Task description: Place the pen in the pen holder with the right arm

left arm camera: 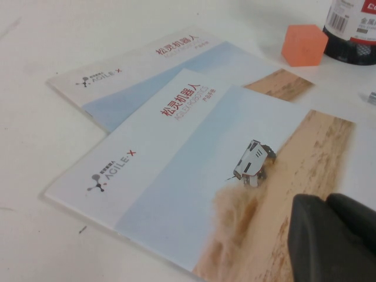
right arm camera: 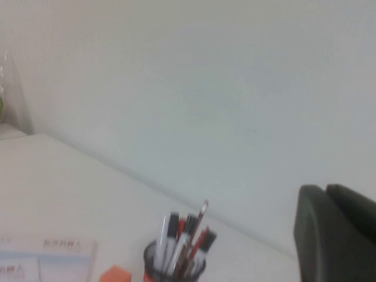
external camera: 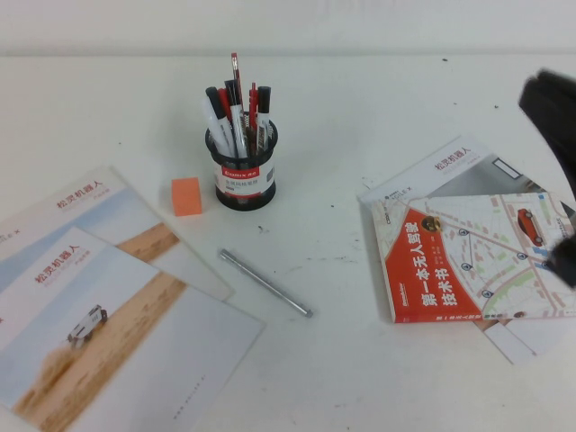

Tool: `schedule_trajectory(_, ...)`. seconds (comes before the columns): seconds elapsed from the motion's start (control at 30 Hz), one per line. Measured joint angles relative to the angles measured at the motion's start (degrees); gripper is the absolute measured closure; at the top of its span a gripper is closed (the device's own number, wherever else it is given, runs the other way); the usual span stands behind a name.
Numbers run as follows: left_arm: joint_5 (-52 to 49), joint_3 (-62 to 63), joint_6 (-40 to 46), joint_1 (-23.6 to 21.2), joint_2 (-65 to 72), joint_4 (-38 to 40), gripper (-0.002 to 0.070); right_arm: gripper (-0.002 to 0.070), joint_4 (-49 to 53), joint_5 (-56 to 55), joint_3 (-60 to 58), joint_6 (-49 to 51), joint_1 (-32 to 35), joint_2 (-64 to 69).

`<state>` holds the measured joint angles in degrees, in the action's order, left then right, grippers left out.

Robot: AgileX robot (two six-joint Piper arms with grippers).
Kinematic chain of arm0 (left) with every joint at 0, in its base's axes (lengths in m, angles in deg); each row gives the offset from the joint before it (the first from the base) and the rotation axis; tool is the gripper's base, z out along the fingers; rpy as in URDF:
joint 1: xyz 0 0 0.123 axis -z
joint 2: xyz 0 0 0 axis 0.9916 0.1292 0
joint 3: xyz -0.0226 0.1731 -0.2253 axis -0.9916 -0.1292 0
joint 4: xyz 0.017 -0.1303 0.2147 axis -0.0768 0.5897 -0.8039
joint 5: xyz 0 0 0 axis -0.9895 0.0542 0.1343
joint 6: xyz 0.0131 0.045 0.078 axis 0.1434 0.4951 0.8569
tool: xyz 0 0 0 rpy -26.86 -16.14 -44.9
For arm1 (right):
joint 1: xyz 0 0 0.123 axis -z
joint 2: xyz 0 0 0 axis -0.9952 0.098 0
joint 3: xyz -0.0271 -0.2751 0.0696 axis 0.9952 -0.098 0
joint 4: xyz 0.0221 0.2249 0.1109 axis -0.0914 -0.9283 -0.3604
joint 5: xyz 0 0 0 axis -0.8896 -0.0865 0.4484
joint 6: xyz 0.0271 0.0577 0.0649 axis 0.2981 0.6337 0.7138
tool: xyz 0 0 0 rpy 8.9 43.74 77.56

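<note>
From the high camera I see the round black mesh pen holder (external camera: pixel 241 171) with its red-banded white label standing upright on the white table (external camera: pixel 360 360), and the thick white-barrelled marker pen (external camera: pixel 217 121) with a black cap stands inside it among other pens. A thin silver-grey metal pen (external camera: pixel 265 283) lies apart in front, an orange cube eraser (external camera: pixel 186 195) just beside the holder. The right gripper (external camera: pixel 551 103) is a dark blur at the right edge above an orange-and-white book (external camera: pixel 468 261); its jaws are shut. On the left wrist camera, the left gripper (left arm camera: pixel 332 238) hangs over two stacked brochures (left arm camera: pixel 194 176), its dark fingers (left arm camera: pixel 311 235) pressed together. On the right wrist camera, the holder (right arm camera: pixel 174 267) sits low, far from that gripper (right arm camera: pixel 338 235).
</note>
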<state>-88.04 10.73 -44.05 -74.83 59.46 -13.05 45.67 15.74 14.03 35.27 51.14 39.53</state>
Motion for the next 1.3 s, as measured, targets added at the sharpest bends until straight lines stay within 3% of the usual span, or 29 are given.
schedule_trajectory(0.17,0.0,0.0,0.0,0.0,0.0,0.0,0.0676,0.0695,-3.9,4.7,-8.3,0.0,2.7,-8.7)
schedule_trajectory(0.57,0.0,0.0,0.0,0.0,0.0,0.0,0.0676,0.0695,-13.1,5.8,-35.4,0.0,25.4,-37.9)
schedule_trajectory(0.7,0.0,0.0,0.0,0.0,0.0,0.0,0.0676,0.0695,-14.3,10.4,-37.9,0.0,30.0,-44.4)
schedule_trajectory(1.3,0.0,0.0,0.0,0.0,0.0,0.0,0.0676,0.0695,-15.9,33.9,-38.1,-1.2,30.9,-46.2)
